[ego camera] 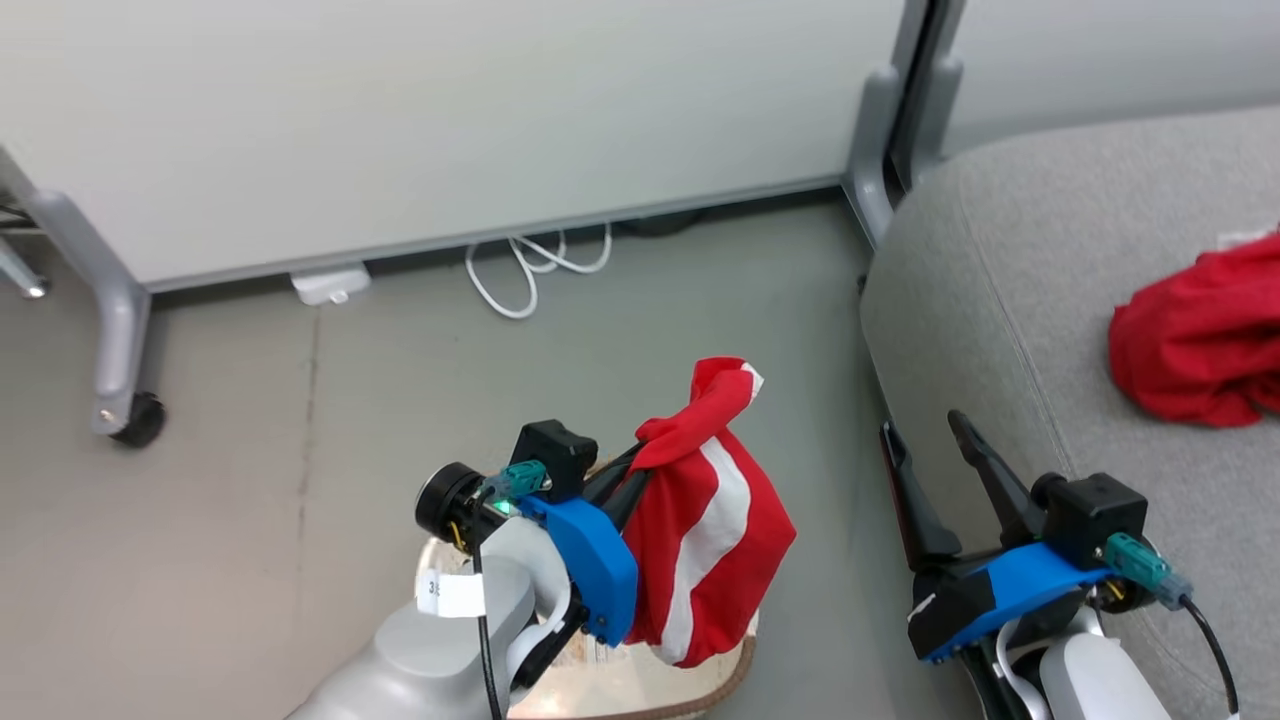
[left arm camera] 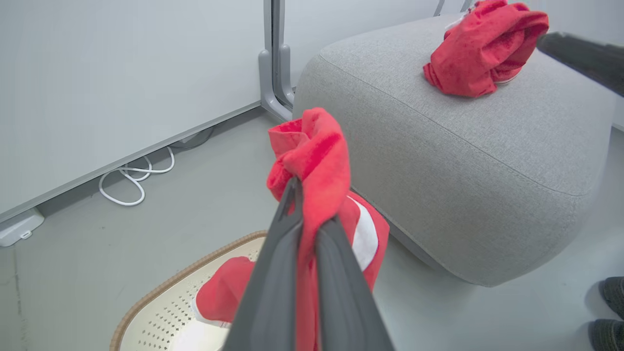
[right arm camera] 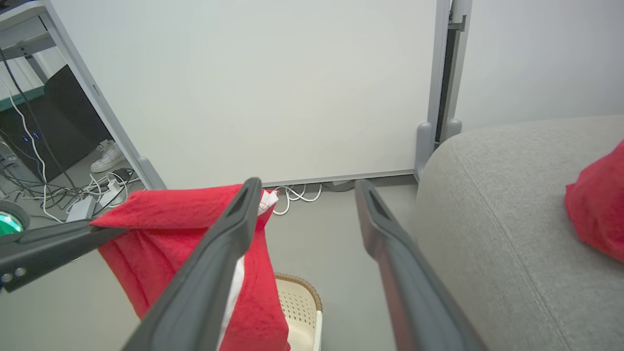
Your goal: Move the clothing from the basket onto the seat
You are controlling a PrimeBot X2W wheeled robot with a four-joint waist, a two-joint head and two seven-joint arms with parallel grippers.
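Observation:
A red garment with white stripes (ego camera: 710, 530) hangs from my left gripper (ego camera: 642, 452), which is shut on its bunched top, above the cream basket (ego camera: 735, 672). In the left wrist view the dark fingers (left arm camera: 278, 263) pinch the cloth (left arm camera: 317, 156), and its lower end hangs over the basket's brown rim (left arm camera: 161, 292). A second red garment (ego camera: 1195, 345) lies crumpled on the grey seat (ego camera: 1000, 300) to the right. My right gripper (ego camera: 922, 425) stands open and holds nothing, beside the seat's left edge. In the right wrist view, the held garment (right arm camera: 190, 229) hangs left of my right gripper (right arm camera: 307, 187).
A white partition wall on wheeled grey legs (ego camera: 120, 330) stands behind. White cables (ego camera: 530, 265) lie on the floor at its base. A person's dark shoes (left arm camera: 609, 312) show near the seat's corner. More cables and a white shoe (right arm camera: 108, 157) lie beyond the partition.

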